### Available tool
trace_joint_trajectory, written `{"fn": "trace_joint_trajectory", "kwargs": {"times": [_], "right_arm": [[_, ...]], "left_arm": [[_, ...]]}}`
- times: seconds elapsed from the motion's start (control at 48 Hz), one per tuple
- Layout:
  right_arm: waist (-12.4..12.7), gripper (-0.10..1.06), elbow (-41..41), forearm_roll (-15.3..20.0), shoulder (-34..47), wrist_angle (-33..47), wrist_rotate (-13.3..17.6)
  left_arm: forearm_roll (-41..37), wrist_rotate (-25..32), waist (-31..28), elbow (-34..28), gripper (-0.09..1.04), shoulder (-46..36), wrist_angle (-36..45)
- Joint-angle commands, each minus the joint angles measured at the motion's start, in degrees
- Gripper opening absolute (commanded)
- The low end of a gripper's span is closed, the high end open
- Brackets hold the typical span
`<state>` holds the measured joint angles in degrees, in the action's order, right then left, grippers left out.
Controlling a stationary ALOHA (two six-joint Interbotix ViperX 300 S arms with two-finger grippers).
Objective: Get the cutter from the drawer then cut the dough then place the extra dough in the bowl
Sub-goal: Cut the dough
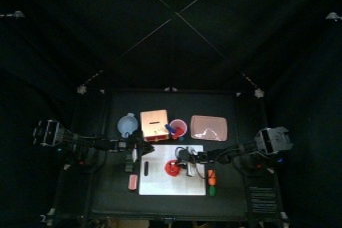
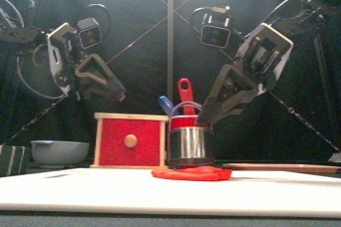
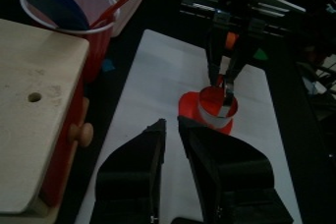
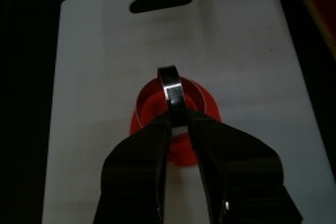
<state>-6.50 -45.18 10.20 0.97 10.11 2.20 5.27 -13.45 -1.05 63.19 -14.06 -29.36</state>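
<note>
The round metal cutter [image 2: 188,143] is held just above the red dough [image 2: 190,173], which lies on the white cutting board [image 1: 158,159]. My right gripper [image 4: 170,110] comes in from the right and is shut on the cutter's wire handle [image 4: 168,83] directly above the dough [image 4: 148,113]. In the left wrist view, the right gripper [image 3: 226,71] holds the cutter [image 3: 219,108] just above the dough [image 3: 197,103]. My left gripper [image 3: 172,130] hovers over the board's left part beside the wooden box [image 3: 37,90], jaws shut on nothing. The blue-grey bowl [image 1: 127,124] sits at the back left.
The wooden box with its red drawer front [image 2: 130,141] stands behind the board. A red cup [image 3: 73,10] holding utensils is next to it. The pink tray [image 1: 209,127] lies at the back right. A small pink block lies left of the board.
</note>
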Motion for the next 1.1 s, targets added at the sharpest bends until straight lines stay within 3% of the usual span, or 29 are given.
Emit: {"fn": "trace_joint_trajectory", "kwargs": {"times": [0.021,0.604,1.104], "right_arm": [[0.09,0.65,1.14,0.35,-0.53,0.53,-0.09],[-0.35,0.84,1.67,-0.26,-0.62,0.44,-0.09],[-0.53,0.86,1.58,-1.76,-4.31,-0.62,-0.18]], "left_arm": [[0.0,0.18,0.0,-0.44,0.62,-0.26,-0.44],[0.0,0.18,0.0,-0.26,0.62,-0.26,-0.44],[-0.26,0.26,0.18,-0.44,0.62,-0.26,-0.44]]}}
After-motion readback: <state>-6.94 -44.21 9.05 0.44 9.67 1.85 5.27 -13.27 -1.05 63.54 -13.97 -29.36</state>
